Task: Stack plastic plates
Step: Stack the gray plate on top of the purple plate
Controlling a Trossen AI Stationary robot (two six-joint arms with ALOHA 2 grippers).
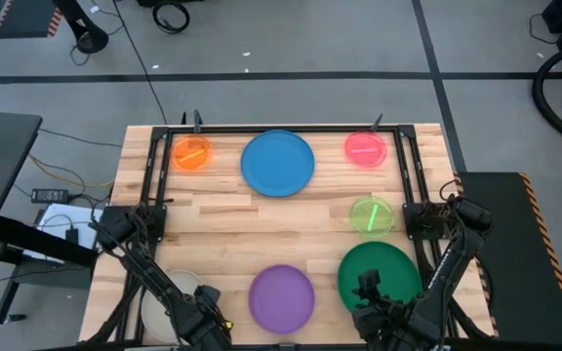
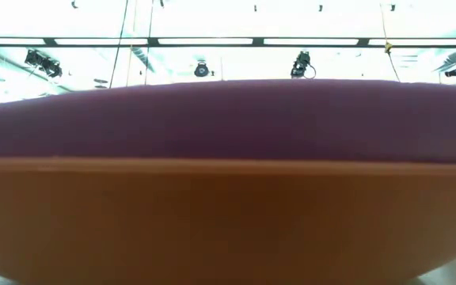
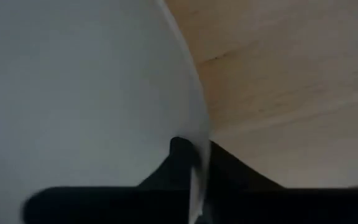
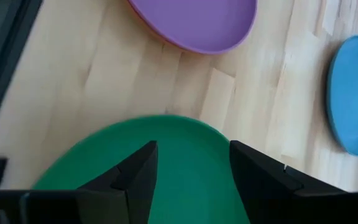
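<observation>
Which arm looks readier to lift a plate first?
Probably the left: its tool already straddles the cream plate's rim. The right tool hangs open over the green plate.

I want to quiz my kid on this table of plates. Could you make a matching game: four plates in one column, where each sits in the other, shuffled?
Plates:
1. blue plate
2. purple plate
3. cream plate
4. dark green plate

Places:
A. under the right pincer, which is open above it
B. far middle of the table, no arm near
C. its rim between the left pincer's fingers
D. near edge, between the two arms

Pairs: 1-B, 2-D, 3-C, 4-A
</observation>
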